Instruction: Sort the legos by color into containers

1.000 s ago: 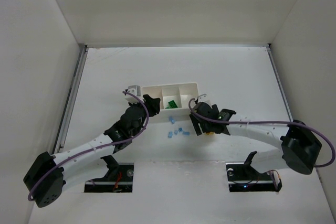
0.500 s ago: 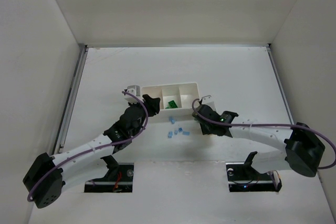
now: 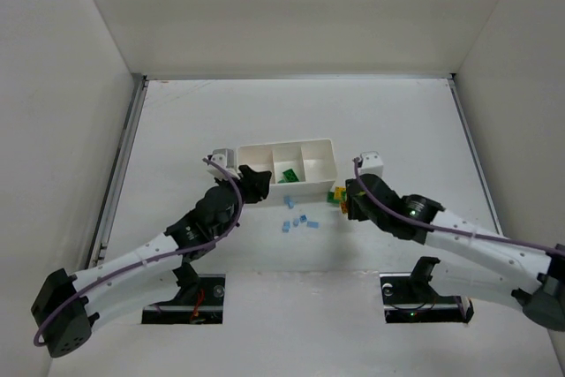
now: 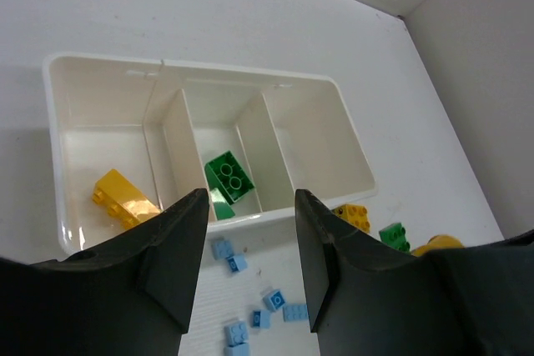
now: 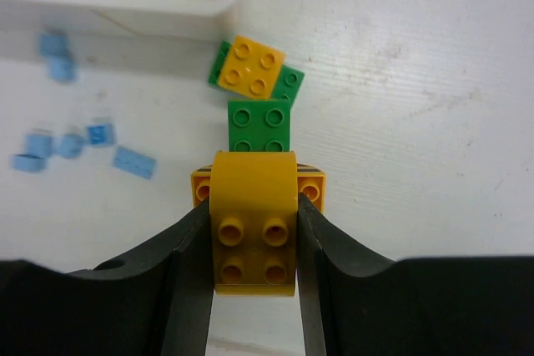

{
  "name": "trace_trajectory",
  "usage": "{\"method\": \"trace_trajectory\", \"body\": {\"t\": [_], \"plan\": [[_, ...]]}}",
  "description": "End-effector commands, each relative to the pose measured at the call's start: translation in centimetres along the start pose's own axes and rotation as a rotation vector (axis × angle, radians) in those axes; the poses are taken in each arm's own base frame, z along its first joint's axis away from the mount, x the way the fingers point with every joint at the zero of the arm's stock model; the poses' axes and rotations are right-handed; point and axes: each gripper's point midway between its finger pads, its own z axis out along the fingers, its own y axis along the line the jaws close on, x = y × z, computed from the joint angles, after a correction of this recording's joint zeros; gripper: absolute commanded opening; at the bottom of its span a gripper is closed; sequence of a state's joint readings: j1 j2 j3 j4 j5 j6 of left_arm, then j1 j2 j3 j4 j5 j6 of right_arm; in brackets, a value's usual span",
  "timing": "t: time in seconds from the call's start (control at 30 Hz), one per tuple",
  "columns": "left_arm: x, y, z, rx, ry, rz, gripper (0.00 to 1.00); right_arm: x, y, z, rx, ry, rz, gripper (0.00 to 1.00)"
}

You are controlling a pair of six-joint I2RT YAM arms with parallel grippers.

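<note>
My right gripper [image 5: 253, 210] is shut on a yellow-orange curved lego [image 5: 254, 248], just right of the white tray [image 3: 333, 153]. A second yellow-orange brick [image 5: 312, 184] shows right behind the held one. Beyond lie a green brick [image 5: 260, 125] and a yellow brick [image 5: 253, 66] resting on another green one [image 5: 289, 82]. My left gripper [image 4: 250, 239] hangs open over the tray's near wall [image 4: 250, 221], holding nothing. The containers hold a yellow brick [image 4: 123, 198] on the left and a green brick [image 4: 229, 176] in the middle. Several light blue bricks [image 4: 250, 310] lie in front of the tray.
White walls [image 3: 79, 130] enclose the table on three sides. The light blue bricks [image 3: 297, 222] sit between the two grippers. Both arm bases [image 3: 415, 293] stand at the near edge.
My right gripper has closed on the yellow-orange curved lego, and its arm has swung and straightened out to the right. The left arm has shifted slightly back toward the near edge.
</note>
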State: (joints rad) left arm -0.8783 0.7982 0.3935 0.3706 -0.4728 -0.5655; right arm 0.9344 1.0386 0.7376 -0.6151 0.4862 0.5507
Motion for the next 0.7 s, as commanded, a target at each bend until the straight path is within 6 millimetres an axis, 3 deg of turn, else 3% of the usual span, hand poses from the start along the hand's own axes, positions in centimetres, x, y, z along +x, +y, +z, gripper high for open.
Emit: {"method": "trace_trajectory", "body": {"t": [0.0,0.3,0.43,0.67], "plan": [[-2.4,-2.8,-1.1,0.072,-0.03,-0.055,0.43,-4.6,1.0,-3.5,-0.11,-0.169,0.108,0.21],[-2.2,-8.5,-3.1,0.273,0.048,-0.133,0.56,-11.4,6.0,-7.9,-0.499,-0.395,0.307,0.18],[-1.9,-10.4,-3.9,0.356,0.055,-0.138,0.6,-13.2,7.1,-7.4,-0.582,-0.417,0.386,0.18],[-0.6,-10.7,-3.6,0.362,0.072,-0.13,0.66,-14.5,9.1,-6.1,-0.693,-0.392,0.466,0.18]]}}
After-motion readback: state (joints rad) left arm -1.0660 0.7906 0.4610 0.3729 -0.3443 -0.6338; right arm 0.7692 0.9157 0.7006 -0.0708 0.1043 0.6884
